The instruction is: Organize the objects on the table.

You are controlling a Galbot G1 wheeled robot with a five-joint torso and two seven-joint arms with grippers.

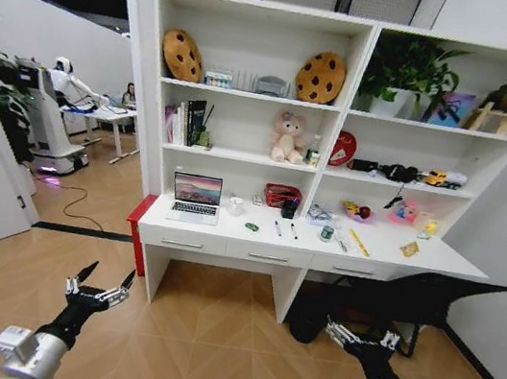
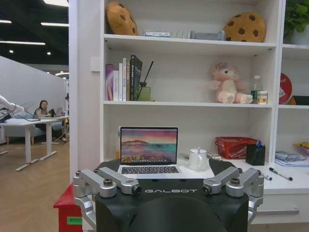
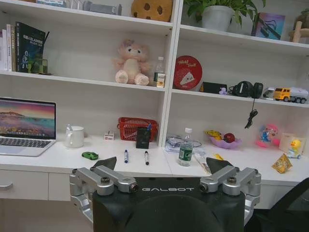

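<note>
Head view shows the left gripper (image 1: 102,282) and right gripper (image 1: 357,340) high over the wooden floor, well short of the worktop (image 1: 228,227), both with fingers spread and holding nothing. On the worktop, the open silver laptop (image 1: 196,196) sits at the left, the white mug (image 1: 235,205) just right of it, then the green toy car (image 1: 251,227), two pens (image 1: 285,229), a green-labelled bottle (image 1: 327,232) and the yellow ruler (image 1: 358,242).

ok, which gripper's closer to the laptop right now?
Left. The left gripper hangs open over the floor, slightly left of the laptop on the table. The right gripper, also open, sits well off to the laptop's right, in front of the desk's right part.
</note>
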